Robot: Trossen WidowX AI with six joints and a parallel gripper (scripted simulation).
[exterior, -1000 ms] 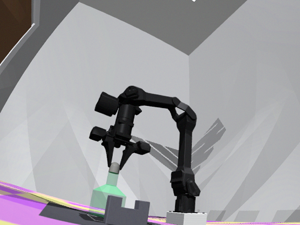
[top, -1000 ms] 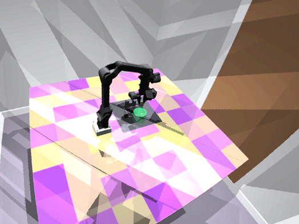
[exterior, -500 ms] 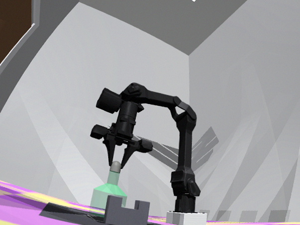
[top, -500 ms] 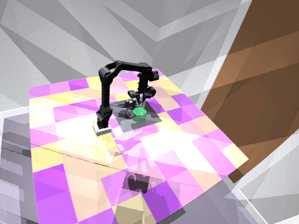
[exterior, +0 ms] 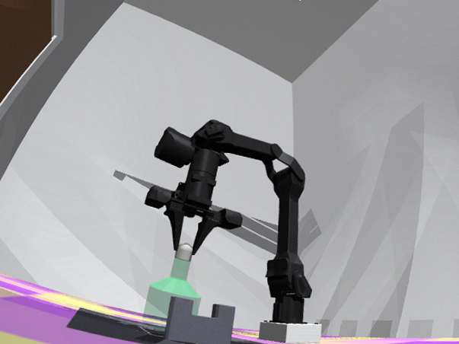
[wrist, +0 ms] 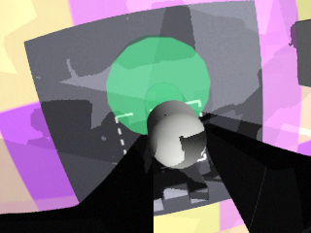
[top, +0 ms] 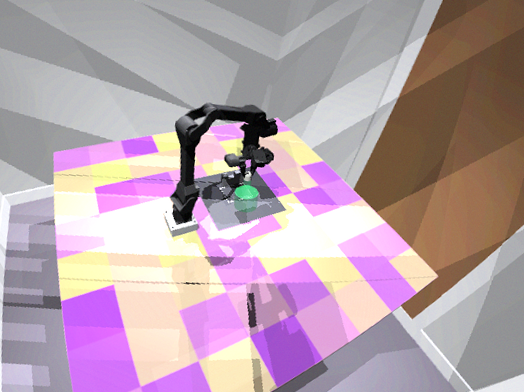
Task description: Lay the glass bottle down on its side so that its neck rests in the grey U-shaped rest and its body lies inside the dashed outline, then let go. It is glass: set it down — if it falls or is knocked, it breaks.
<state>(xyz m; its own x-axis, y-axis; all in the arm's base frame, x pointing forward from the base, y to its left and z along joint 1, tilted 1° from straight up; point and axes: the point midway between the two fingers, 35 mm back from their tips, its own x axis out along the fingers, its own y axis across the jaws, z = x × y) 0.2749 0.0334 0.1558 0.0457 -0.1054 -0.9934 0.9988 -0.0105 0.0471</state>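
The table (top: 125, 316) (exterior: 27, 315) carries a dark mat (top: 270, 206) (exterior: 93, 321) (wrist: 233, 29), and the one arm (top: 186, 164) (exterior: 288, 219) reaches over it from its white base. On the mat the glass bottle (top: 245, 197) (exterior: 174, 288) (wrist: 157, 63) is nearly upright, its long axis roughly vertical with a slight lean in the exterior view, its body directly below the gripper (top: 247, 174) (exterior: 185, 251) (wrist: 177, 136). The fingers are clamped on the pale cap (top: 247, 177) (exterior: 184, 252) (wrist: 177, 141) at the neck's top. The grey rest (exterior: 199, 327) stands in front of the bottle in the exterior view; the dashed outline (wrist: 121, 142) lies partly under it in the wrist view. Laying it down likely means tipping the neck towards the rest, grip kept. Count: one arm, one gripper with two fingers, one bottle, one cap, one rest, one outline, one mat, one table.
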